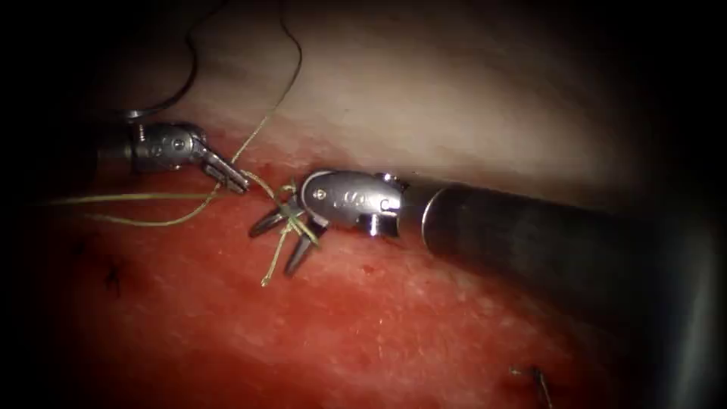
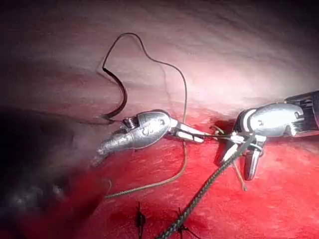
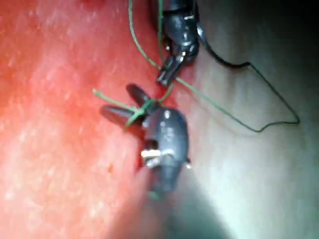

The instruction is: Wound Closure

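The left tool (image 1: 241,184) sits left of the right one, its jaws shut on the yellow-green thread (image 1: 151,198) close to where the strands cross on the red tissue (image 1: 394,326). The right tool (image 1: 282,241) comes in from the right with its jaws open, thread looped around them and nothing held between them. The same grip appears in the left wrist view (image 2: 197,134) and the right wrist view (image 3: 164,77), as do the open right jaws (image 2: 239,160) (image 3: 125,104). The dark curved needle (image 2: 119,92) lies free on the pale skin behind the left tool, held by neither.
Thread runs from the left tool up over the pale skin (image 1: 454,98) and left across the red fluid. Dark earlier stitches (image 2: 141,219) (image 1: 113,274) sit in the tissue. A short thread end (image 1: 538,379) lies lower right. A dark braided strand (image 2: 199,194) crosses close by.
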Controlling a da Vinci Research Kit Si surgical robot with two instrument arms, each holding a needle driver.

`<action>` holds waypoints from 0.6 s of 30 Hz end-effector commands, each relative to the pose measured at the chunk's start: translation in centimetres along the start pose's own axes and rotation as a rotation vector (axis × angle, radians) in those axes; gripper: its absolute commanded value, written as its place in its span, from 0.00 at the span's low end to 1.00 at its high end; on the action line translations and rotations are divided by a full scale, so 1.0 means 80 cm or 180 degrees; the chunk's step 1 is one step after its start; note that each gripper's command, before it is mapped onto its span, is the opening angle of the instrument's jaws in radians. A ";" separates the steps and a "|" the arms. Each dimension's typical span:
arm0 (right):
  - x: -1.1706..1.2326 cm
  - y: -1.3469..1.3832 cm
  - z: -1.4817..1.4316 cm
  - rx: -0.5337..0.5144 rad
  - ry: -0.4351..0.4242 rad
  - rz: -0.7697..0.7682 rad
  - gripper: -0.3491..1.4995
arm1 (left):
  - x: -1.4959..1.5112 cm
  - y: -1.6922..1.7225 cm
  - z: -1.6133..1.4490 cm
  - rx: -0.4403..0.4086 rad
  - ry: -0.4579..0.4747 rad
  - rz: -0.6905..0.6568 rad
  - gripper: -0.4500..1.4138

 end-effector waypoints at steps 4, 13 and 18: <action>-0.0005 0.0007 0.0013 0.0022 -0.0036 -0.0037 0.60 | -0.0007 0.0003 0.0001 -0.0031 0.0015 -0.0009 0.00; -0.0016 -0.0007 0.0030 0.0159 -0.0157 -0.0088 0.59 | -0.0005 0.0005 -0.0003 -0.0036 0.0017 -0.0028 0.00; -0.0012 -0.0009 0.0034 0.0214 -0.0161 -0.0093 0.40 | -0.0005 0.0005 -0.0003 -0.0036 0.0017 -0.0028 0.00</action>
